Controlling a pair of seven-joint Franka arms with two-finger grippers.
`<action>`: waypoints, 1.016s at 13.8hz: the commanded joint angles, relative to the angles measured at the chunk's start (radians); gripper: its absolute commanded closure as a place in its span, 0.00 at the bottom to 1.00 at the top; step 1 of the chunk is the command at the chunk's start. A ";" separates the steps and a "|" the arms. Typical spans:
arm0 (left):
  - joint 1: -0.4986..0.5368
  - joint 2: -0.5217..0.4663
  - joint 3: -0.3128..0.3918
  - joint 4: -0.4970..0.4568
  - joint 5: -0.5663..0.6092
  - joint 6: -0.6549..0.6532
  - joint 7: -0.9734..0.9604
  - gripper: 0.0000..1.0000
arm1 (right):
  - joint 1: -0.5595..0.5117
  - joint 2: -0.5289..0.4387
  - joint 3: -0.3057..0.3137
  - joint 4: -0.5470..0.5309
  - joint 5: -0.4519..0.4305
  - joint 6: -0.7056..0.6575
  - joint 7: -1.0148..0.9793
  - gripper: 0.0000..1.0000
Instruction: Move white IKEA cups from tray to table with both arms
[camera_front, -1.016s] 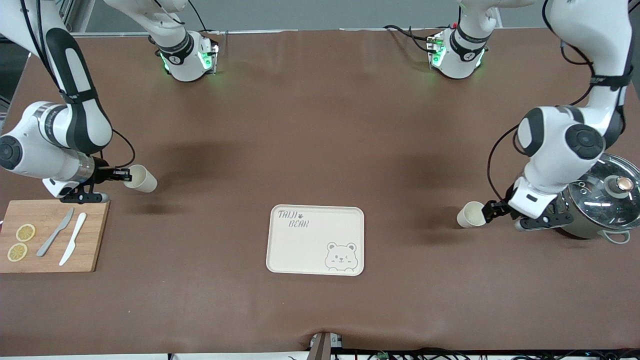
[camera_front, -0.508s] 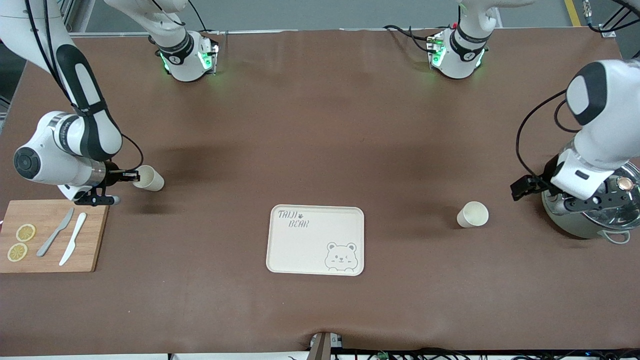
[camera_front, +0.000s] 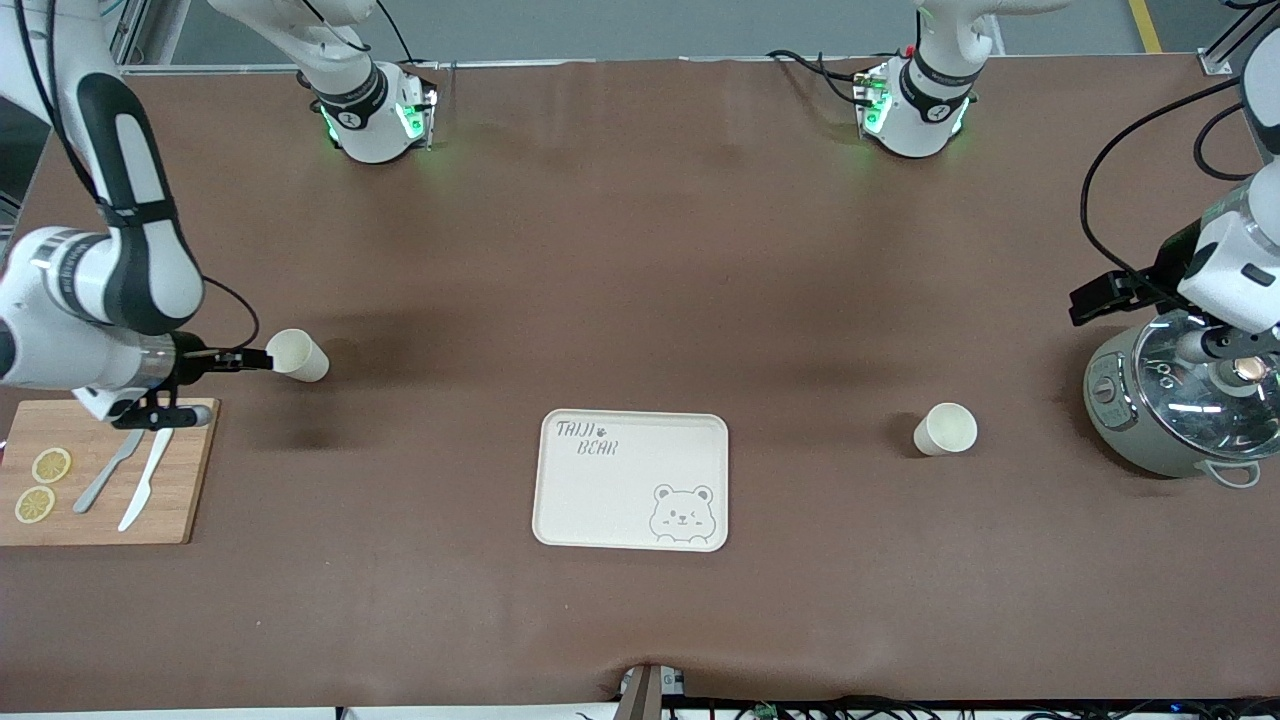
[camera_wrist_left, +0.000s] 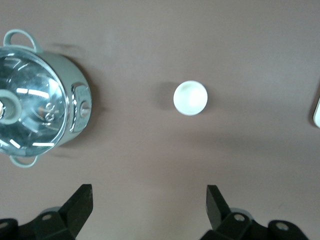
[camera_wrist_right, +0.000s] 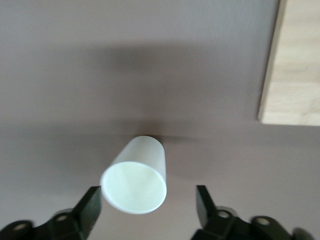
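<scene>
**Both cups set down, both pincers let go**

A moment ago each arm held a cup. Now the left pincer (camera_front: 1085, 300) has gone up and away from its cup and hangs open over the worktop (camera_front: 640, 250) beside the silver pot (camera_front: 1180, 405). In the left wrist view its fingers (camera_wrist_left: 80, 205) stand wide apart with nothing between them.

The right pincer (camera_front: 262, 358) has just spread its fingers (camera_wrist_right: 92, 202). It is rising above its cup, beside the wooden board (camera_front: 100, 475), and no longer grips the cup.

The cup near the left arm (camera_front: 945, 429) stands upright on the worktop between the bear tray (camera_front: 632, 480) and the pot. It has stayed where it was half a second ago. The cup near the right arm (camera_front: 297, 354) stands on the worktop toward the right arm's end, farther from the front camera than the tray.

Both cups are small, plain and cream-white, with round rims and no handles.
</scene>
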 joint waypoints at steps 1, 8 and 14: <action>0.044 0.008 -0.005 0.037 0.025 -0.060 0.063 0.00 | 0.017 0.022 0.011 0.165 -0.003 -0.069 -0.005 0.00; 0.051 -0.007 -0.008 0.106 0.027 -0.080 0.080 0.00 | 0.097 0.029 0.010 0.563 -0.017 -0.270 -0.003 0.00; 0.024 -0.162 -0.011 0.029 0.001 -0.111 0.093 0.00 | 0.120 -0.163 0.021 0.569 -0.015 -0.484 0.009 0.00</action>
